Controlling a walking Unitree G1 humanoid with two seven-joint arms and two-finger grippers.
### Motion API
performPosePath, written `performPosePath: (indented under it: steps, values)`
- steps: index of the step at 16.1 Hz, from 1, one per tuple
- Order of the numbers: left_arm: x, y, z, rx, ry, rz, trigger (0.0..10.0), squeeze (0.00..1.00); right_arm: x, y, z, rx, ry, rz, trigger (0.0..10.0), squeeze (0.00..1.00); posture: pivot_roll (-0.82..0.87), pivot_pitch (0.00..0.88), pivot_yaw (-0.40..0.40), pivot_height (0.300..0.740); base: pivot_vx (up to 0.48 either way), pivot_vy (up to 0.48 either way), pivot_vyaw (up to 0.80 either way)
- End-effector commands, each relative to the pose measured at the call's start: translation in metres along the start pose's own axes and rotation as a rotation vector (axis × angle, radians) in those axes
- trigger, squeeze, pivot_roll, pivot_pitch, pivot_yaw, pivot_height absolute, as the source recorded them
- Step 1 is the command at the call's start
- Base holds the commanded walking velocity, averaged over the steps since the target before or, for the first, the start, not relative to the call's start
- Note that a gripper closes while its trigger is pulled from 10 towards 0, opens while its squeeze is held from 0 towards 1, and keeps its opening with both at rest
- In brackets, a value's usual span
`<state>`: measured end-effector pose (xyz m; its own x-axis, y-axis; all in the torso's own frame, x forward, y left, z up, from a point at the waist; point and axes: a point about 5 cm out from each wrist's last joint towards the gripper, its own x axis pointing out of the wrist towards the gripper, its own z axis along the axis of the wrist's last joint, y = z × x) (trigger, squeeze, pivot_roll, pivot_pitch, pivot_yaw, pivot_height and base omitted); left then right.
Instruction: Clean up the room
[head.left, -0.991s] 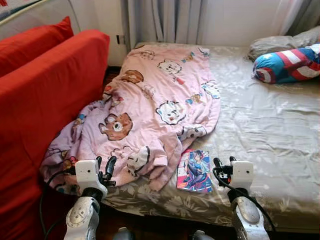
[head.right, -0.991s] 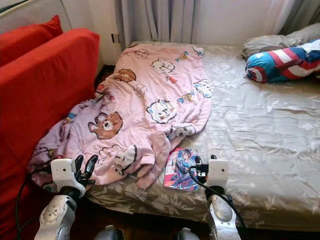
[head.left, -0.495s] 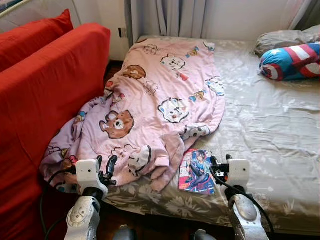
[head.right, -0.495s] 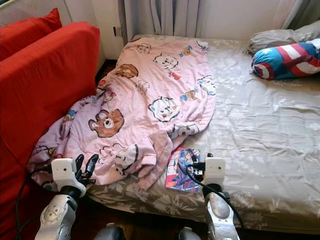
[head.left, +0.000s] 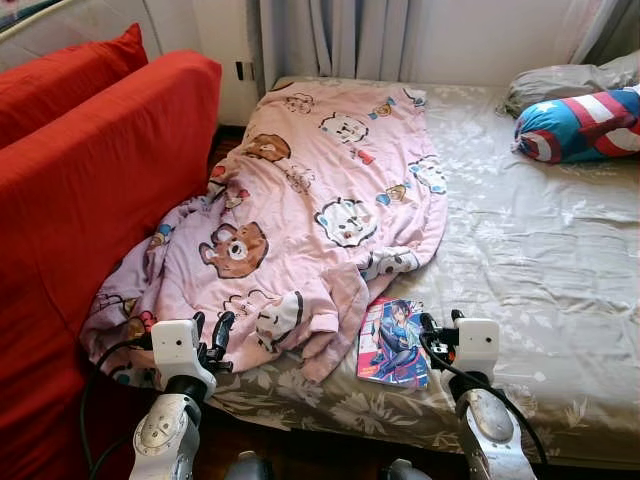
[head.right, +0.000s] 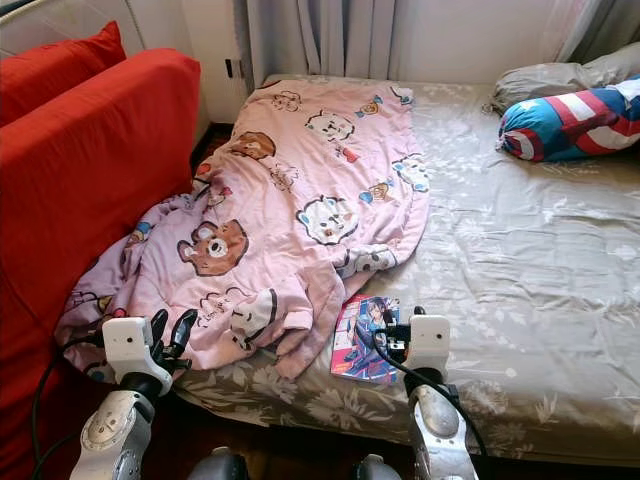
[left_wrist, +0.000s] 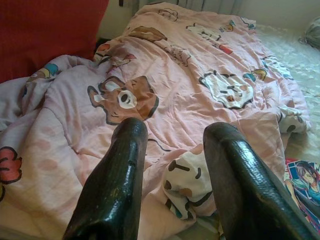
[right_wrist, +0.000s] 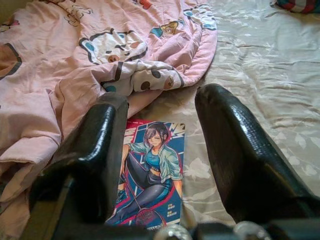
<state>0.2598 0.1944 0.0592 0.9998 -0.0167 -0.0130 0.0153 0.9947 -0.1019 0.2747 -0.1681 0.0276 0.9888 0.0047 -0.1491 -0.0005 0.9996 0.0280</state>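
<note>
A bed (head.left: 560, 300) with a grey floral sheet stands before the robot, and a red sofa (head.left: 90, 190) runs along its left side. One pink cartoon-print blanket (head.left: 300, 220) lies rumpled across the bed's left half, its lower corner spilling off the edge toward the sofa. One comic book (head.left: 393, 342) with a drawn figure on its cover lies flat on the sheet, just beside the blanket's lower hem and near the bed's front edge. At the far right of the bed rest two pillows: a grey pillow (head.left: 560, 85) and, in front of it, a blue, red and white striped pillow (head.left: 580, 125). Grey curtains (head.left: 330, 40) hang behind the bed.

The left claw (head.left: 211, 338) hovers at the bed's front edge by the hanging blanket corner; its wrist view shows its two black fingers (left_wrist: 115, 185) spread apart over the blanket's bear print, holding nothing. The right claw (head.left: 437, 330) sits just beside the comic book; its wrist view shows its fingers (right_wrist: 240, 160) spread wide with the book's cover (right_wrist: 150, 175) lying between them, not gripped
</note>
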Motion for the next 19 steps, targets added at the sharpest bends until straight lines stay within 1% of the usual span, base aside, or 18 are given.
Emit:
performPosePath:
  steps: [1, 2, 3, 9, 13, 15, 19]
  values:
    - [-0.0022, 0.0, 0.0005, -0.009, 0.0, 0.003, 10.0, 0.0, 0.0004, 0.0017, -0.0018, 0.004, 0.011, 0.001, 10.0, 0.0, -0.01, 0.089, -0.014, 0.666, 0.0, 0.0, 0.0]
    - [-0.0022, 0.0, 0.0006, -0.009, 0.0, 0.003, 10.0, 0.0, 0.0005, 0.0019, -0.002, 0.004, 0.014, 0.002, 10.0, 0.0, -0.01, 0.089, -0.014, 0.662, 0.0, 0.0, 0.0]
    - [-0.0027, 0.0002, 0.0005, -0.009, 0.0, 0.003, 10.0, 0.0, -0.0003, 0.0024, -0.0023, 0.001, 0.01, 0.004, 10.0, 0.0, -0.01, 0.088, -0.013, 0.644, 0.0, 0.0, 0.0]
    - [-0.0029, -0.0008, -0.0003, -0.007, 0.006, -0.001, 10.0, 0.0, -0.0007, 0.0002, -0.0011, 0.009, -0.008, -0.01, 10.0, 0.0, -0.01, 0.092, -0.012, 0.644, 0.0, 0.0, 0.0]
    - [-0.003, -0.0008, 0.0, -0.006, 0.006, 0.001, 10.0, 0.0, -0.0005, 0.0011, -0.004, 0.0, 0.017, 0.001, 10.0, 0.0, -0.01, 0.094, -0.013, 0.644, 0.0, 0.0, 0.0]
    - [-0.0028, -0.0007, 0.0001, -0.005, 0.007, 0.0, 10.0, 0.0, -0.0013, 0.001, -0.0019, 0.007, -0.004, -0.005, 10.0, 0.0, -0.01, 0.096, -0.013, 0.644, 0.0, 0.0, 0.0]
    - [-0.003, -0.0016, 0.0, -0.007, 0.011, 0.0, 10.0, 0.0, -0.0011, 0.0013, -0.0022, 0.0, -0.001, 0.0, 10.0, 0.0, -0.01, 0.099, -0.015, 0.644, 0.0, 0.0, 0.0]
